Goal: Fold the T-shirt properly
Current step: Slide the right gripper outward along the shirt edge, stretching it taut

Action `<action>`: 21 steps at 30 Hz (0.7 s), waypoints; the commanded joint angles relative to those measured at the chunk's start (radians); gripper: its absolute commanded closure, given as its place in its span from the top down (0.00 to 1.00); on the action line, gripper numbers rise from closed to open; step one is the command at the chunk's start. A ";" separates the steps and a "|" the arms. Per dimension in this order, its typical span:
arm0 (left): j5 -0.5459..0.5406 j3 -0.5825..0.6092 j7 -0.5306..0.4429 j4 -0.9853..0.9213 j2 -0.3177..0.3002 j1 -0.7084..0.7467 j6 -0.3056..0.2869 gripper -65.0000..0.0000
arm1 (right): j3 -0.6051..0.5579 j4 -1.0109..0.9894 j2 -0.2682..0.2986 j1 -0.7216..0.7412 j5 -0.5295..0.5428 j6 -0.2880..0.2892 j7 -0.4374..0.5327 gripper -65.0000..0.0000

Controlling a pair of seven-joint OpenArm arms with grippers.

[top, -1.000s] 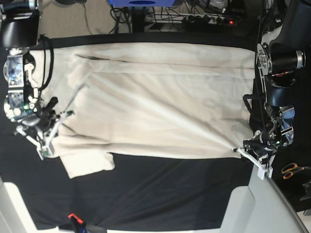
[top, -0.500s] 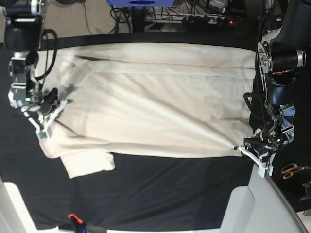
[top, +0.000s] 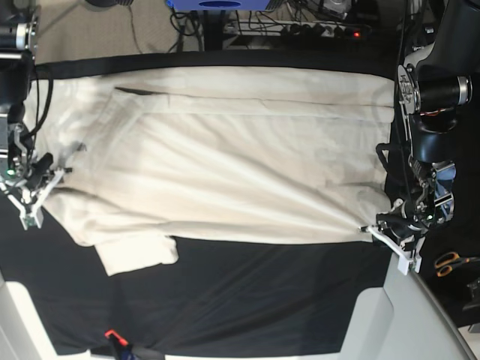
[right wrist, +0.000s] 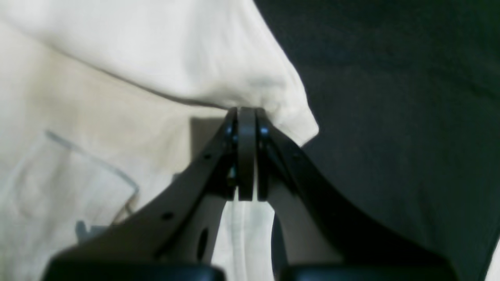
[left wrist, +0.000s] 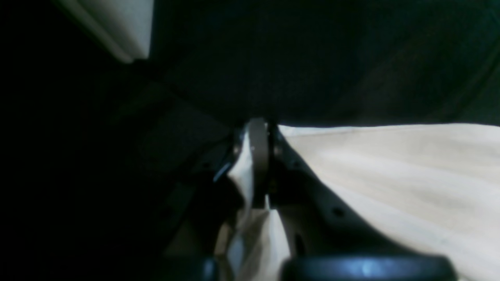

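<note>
The T-shirt [top: 225, 150] is stretched lengthwise across the far half of the table [top: 262, 300] between the two arms, one end clamped in the left hand and the right hand empty at the other end

Open black bench cloth [top: 262, 292] below T-shirt [top: 225, 157] hem: wide free lane across middle. Sleeve [top: 135, 253] juts into lane at one end. Orange-handled scissors [top: 450, 262] lie just beside left pincer [top: 373, 231]. Right pincer [top: 46, 178] sits at bench edge. Cables [top: 315, 26] crowd far side beyond cloth.
</note>
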 commanded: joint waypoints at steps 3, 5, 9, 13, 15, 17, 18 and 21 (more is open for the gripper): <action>-0.008 -0.002 -0.021 0.018 -0.016 -0.030 -0.001 0.00 | -0.002 -0.126 0.029 0.067 -0.008 -0.008 0.084 0.01; -0.008 -0.002 -0.021 0.018 -0.016 -0.030 -0.001 0.00 | -0.003 -0.191 0.030 0.095 -0.008 -0.008 0.114 0.01; -0.008 -0.002 -0.020 0.018 -0.016 -0.030 0.000 0.00 | -0.003 -0.200 0.055 0.127 -0.008 -0.008 0.123 0.01; -0.008 -0.002 -0.020 0.018 -0.016 -0.030 0.000 0.00 | 0.004 -0.020 0.068 0.116 -0.008 -0.008 0.005 0.01; -0.008 -0.002 -0.020 0.018 -0.016 -0.030 0.000 0.00 | 0.004 0.099 0.068 0.108 -0.008 -0.008 -0.048 0.01; -0.008 -0.002 -0.020 0.018 -0.016 -0.030 0.000 0.00 | -0.002 0.144 0.067 0.118 -0.008 -0.007 -0.064 0.02; -0.008 -0.002 -0.020 0.018 -0.016 -0.030 0.000 0.00 | -0.003 0.139 0.067 0.138 -0.008 -0.007 -0.064 0.02; -0.008 -0.002 -0.021 0.018 -0.016 -0.030 0.000 0.00 | -0.040 0.015 0.053 0.239 -0.008 0.019 -0.067 0.07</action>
